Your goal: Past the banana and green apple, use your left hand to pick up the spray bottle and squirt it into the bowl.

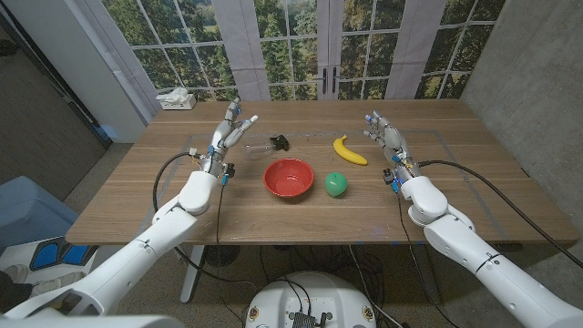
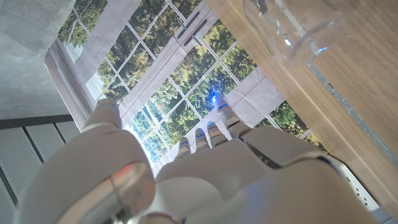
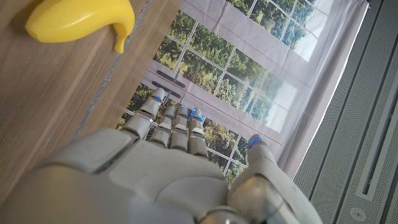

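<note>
A: What is seen nearest the robot on the wooden surface (image 1: 137,205)?

B: The red bowl (image 1: 288,177) is found closest, at the middle, with the green apple (image 1: 336,184) just beside it toward the robot's right. Nothing is seen inside the bowl.

A: And the hands?

B: The left hand (image 1: 229,128) is raised at the left of the bowl, fingers spread apart, nothing held. The right hand (image 1: 385,134) is held up on the other side, fingers extended and close together (thumb apart), also empty. In the right wrist view the fingers (image 3: 174,124) are seen stretched out side by side.

A: Where is the spray bottle?

B: The spray bottle (image 1: 265,144) is lying on its side beyond the bowl, its clear body toward the left hand and its black trigger head pointing toward the banana. It is near the left hand's fingers but not touched. Its clear body (image 2: 292,28) is glimpsed in the left wrist view.

A: And the banana?

B: The banana (image 1: 347,151) is laid beyond the apple, near the right hand. Farther off, a white box (image 1: 176,99) is seen at the far left corner.
</note>
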`<state>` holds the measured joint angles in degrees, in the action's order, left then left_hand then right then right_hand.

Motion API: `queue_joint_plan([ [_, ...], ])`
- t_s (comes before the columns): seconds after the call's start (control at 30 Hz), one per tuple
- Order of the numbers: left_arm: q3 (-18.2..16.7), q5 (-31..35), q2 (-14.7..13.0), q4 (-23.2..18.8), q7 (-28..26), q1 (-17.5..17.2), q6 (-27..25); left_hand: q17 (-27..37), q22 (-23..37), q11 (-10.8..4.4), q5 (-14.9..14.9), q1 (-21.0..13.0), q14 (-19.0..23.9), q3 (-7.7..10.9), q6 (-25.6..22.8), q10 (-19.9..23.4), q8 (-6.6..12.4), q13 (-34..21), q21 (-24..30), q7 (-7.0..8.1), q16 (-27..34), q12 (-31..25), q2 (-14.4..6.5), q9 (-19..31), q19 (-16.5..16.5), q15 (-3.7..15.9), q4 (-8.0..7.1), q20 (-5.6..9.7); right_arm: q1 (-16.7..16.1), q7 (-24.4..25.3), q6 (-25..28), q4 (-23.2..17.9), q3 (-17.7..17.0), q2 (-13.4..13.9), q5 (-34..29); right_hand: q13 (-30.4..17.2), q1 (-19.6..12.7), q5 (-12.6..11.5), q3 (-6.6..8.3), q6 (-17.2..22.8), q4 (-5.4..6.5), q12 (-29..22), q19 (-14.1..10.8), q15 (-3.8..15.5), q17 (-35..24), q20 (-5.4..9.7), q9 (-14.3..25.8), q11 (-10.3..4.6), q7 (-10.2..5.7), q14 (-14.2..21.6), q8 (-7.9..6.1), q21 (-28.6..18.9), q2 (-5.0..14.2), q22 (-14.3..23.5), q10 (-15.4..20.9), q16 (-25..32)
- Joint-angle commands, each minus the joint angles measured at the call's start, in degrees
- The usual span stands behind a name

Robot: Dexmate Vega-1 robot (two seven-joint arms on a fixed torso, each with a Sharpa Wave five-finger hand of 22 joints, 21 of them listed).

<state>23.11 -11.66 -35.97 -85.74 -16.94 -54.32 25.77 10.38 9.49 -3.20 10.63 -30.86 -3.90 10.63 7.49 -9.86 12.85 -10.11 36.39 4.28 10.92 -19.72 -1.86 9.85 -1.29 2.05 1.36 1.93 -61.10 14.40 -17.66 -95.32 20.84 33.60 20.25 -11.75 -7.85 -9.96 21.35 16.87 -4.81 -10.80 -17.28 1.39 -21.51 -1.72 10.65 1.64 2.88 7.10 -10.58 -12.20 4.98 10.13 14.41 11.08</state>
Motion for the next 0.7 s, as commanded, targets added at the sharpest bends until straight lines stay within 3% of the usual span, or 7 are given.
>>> queue_joint_plan([
  [0.03, -2.8, -7.7, 0.3, -2.4, 7.4, -2.5, 3.5, 0.0, 0.1, -1.25, 0.7, 1.9, 0.9, 0.05, -2.0, -2.1, 0.26, 0.1, -0.6, 0.18, 0.7, 0.6, -1.4, 0.0, -1.2, 2.36, -0.98, 1.62, 0.5, -0.2, -5.0, 4.2, -0.7, -2.3, 1.1, -0.1, 0.9, -0.4, -0.29, -0.1, 0.09, 0.1, 0.0, 0.44, 0.3, 0.83, 0.1, -0.14, 0.47, -0.5, 0.11, 0.3, 0.01, 0.0, -0.6, -0.2],
  [0.13, -3.2, -10.3, 0.8, -2.3, 9.3, -2.9, 4.2, 0.0, 0.1, -1.76, 0.9, 3.0, 1.2, 0.14, -2.9, -1.0, 0.13, 0.2, -1.0, -0.24, 0.8, 1.0, -2.5, 0.0, -1.8, 2.50, -1.53, 2.03, 0.7, -0.7, -5.9, 5.1, -1.0, -2.7, 2.0, 0.0, 1.2, -0.5, -0.30, -0.4, 0.30, 0.2, 0.1, 0.71, 0.5, 1.28, 0.1, -0.36, 0.29, -0.8, 0.13, 0.4, 0.19, 0.0, -1.0, -0.2],
  [0.27, -3.5, -12.4, 1.7, -1.5, 11.0, -2.8, 5.1, 0.0, 0.1, -1.80, 1.7, 5.9, 2.3, 1.07, -5.7, 1.0, -0.09, 0.3, -2.0, -0.64, 0.9, 2.4, -6.8, -0.1, -2.8, 2.96, -3.46, 2.27, 1.1, -0.4, -7.3, 6.6, -1.3, -3.7, 2.3, 0.1, 1.8, -0.6, -0.29, -1.0, 0.69, 0.4, 0.4, 1.18, 0.8, 1.75, 0.0, -0.52, 0.02, -1.6, 0.23, 0.6, 0.53, 0.0, -1.9, -0.4],
  [0.43, -3.9, -15.2, 2.8, -0.7, 12.9, -2.5, 5.6, 0.0, 0.2, -1.22, 3.1, 7.5, 2.7, 4.16, -6.8, 2.1, -0.98, 0.3, -3.1, -2.31, 0.7, 4.0, -10.4, -0.1, -3.2, 2.40, -5.94, 2.35, 1.6, 0.5, -9.5, 9.2, -2.0, -5.3, 2.8, 0.2, 2.1, -0.7, -0.21, -2.0, 0.69, 0.4, 1.5, 1.67, 1.6, 2.30, -0.1, -0.64, -0.03, -2.3, 0.32, 1.1, 0.52, -0.1, -2.7, -0.6],
  [0.5, -3.6, -17.6, 3.5, 1.1, 16.1, -1.5, 7.1, -0.2, 0.1, -0.27, 4.5, 6.5, 3.1, 10.28, -7.2, 3.5, -1.91, 0.3, -4.3, -3.39, 0.4, 5.3, -10.9, -0.1, -3.6, 1.90, -7.27, 2.36, 2.1, -0.7, -10.3, 10.7, -2.1, -5.9, 4.3, 0.3, 2.1, -0.7, -0.19, -2.0, 0.65, 0.3, 1.5, 1.57, 1.7, 2.18, -0.1, -0.58, 0.07, -2.3, 0.29, 1.1, 0.49, -0.1, -2.7, -0.6],
  [0.53, -3.8, -18.6, 4.2, 1.1, 16.0, -1.5, 7.0, -0.2, 0.1, 0.20, 4.8, 5.0, 3.2, 15.37, -8.3, 4.1, -2.07, 0.3, -5.2, -4.04, 0.2, 6.4, -10.7, -0.1, -3.7, 2.01, -7.33, 2.63, 2.4, -0.5, -10.3, 11.3, -2.1, -6.1, 4.1, 0.3, 2.1, -0.7, -0.18, -2.0, 0.62, 0.3, 1.5, 1.59, 1.8, 2.20, -0.1, -0.56, 0.08, -2.2, 0.26, 1.1, 0.47, -0.1, -2.7, -0.5],
  [0.7, -3.7, -23.4, 6.1, 3.9, 19.3, -0.4, 6.0, -0.4, 0.0, 0.78, 3.7, 2.5, 3.6, 21.27, -8.9, 5.2, -2.40, 0.2, -6.5, -4.36, 0.0, 7.5, -10.4, -0.1, -4.4, 2.18, -5.57, 4.27, 4.0, -0.7, -11.3, 14.3, -1.7, -7.4, 4.0, 0.3, 2.0, -0.8, -0.11, -1.9, 0.48, 0.2, 1.3, 1.55, 2.1, 2.19, -0.2, -0.52, 0.11, -2.0, 0.18, 1.0, 0.40, -0.1, -2.6, -0.5],
])
